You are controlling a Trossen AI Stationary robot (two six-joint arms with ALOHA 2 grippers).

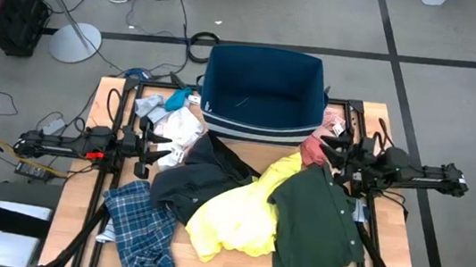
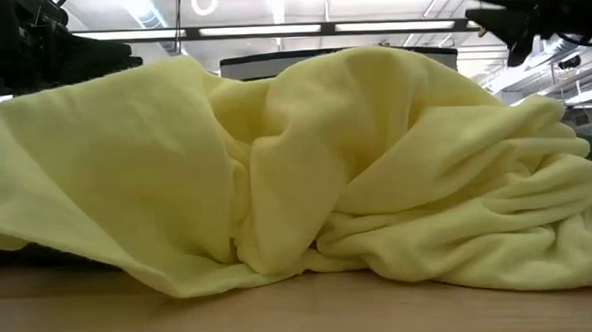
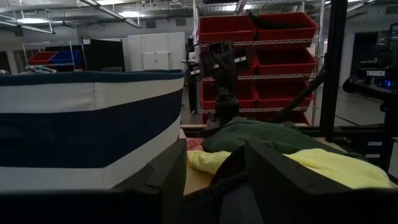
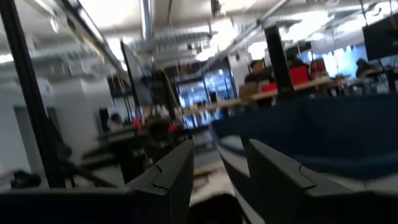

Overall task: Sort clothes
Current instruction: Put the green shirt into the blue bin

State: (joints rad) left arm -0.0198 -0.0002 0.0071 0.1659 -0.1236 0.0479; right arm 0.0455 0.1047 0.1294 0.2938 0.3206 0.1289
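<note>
Clothes are spread over the bench [image 1: 76,214], and none are seen inside the bin [image 1: 263,91] yet. The left gripper [image 1: 160,150] is held over the left side of the pile, with its fingers [image 3: 165,177] apart and nothing between them. Just beside it are white and light blue pieces [image 1: 176,126] and a dark navy jacket [image 1: 192,178]. The right gripper [image 1: 333,153] is held over the right side, near the bin's right corner. Its fingers [image 4: 177,174] are apart too, and nothing is held. A pink piece [image 1: 313,149] lies just beside it, and the dark green shirt [image 1: 318,219] lies nearer, on the right. The yellow top [image 1: 238,210] is in the middle of the pile. The blue plaid shirt [image 1: 142,226] is at the near left corner.

The sorting looks hardly begun. Every garment in view has yet to be picked up and put in its place.

Only from above is the whole pile seen, with the bin at the far edge. The low view is filled almost fully by the yellow top [image 2: 296,176], so the other clothes are hidden there. The bin's white stripe [image 3: 81,93] is shown side on in the left wrist view. People at desks far off in the room are shown only in the right wrist view.
</note>
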